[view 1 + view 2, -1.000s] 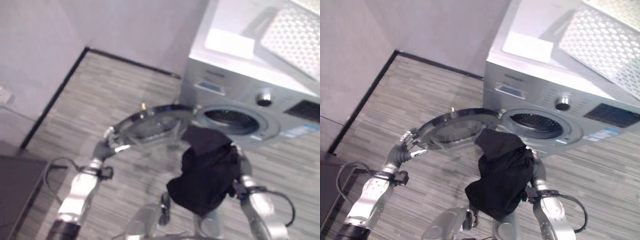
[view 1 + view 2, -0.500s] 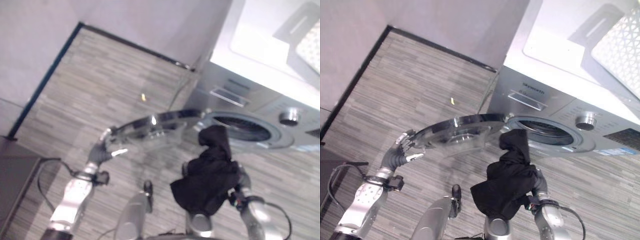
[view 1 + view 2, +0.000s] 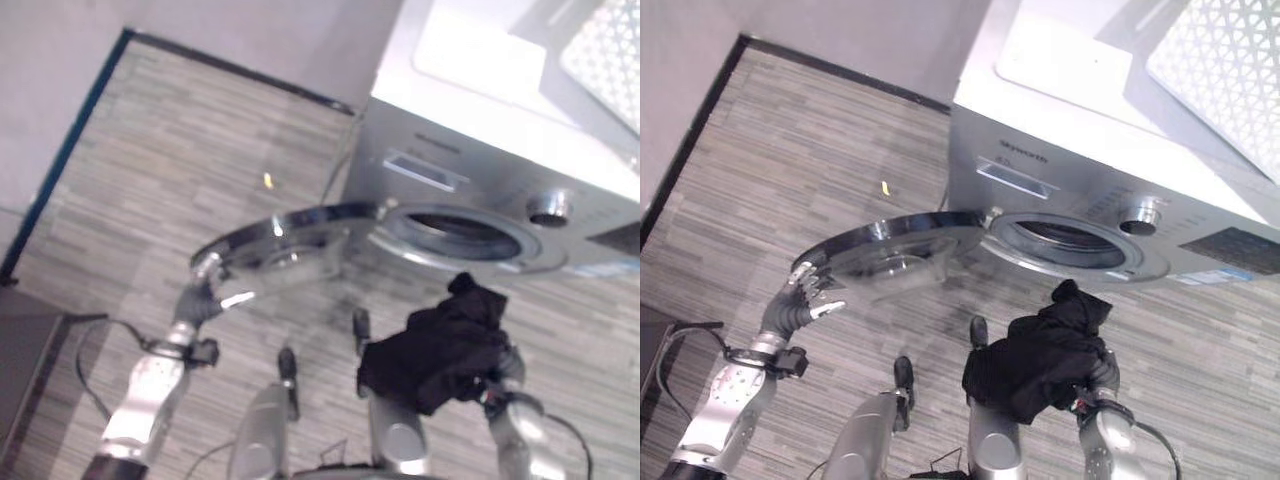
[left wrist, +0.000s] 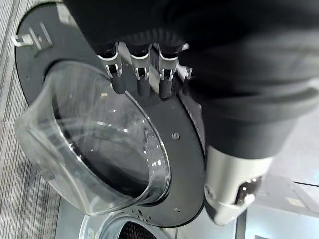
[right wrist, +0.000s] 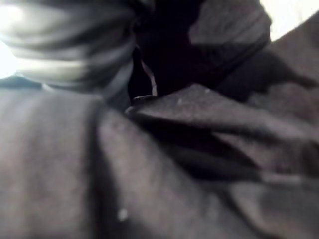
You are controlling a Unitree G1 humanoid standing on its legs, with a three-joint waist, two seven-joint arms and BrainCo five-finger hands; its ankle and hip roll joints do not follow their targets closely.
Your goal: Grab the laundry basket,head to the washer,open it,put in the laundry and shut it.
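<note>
The silver washer stands at the upper right with its round door swung wide and the drum opening bare. My left hand rests at the door's outer edge; in the left wrist view its straight fingers lie on the dark door rim. A bunched black garment hangs in the air below and in front of the drum opening, with my right hand shut on it; dark cloth covers the right wrist view. The white laundry basket sits on top of the washer.
Striped grey floor lies in front of the washer, with a small yellow scrap on it. A grey wall with a dark baseboard runs along the left and back. A dark low piece of furniture sits at the lower left.
The camera has shifted. My right hand has come down with the black garment, which is now more bunched and lower in front of the drum. The left hand stays at the door's edge.
</note>
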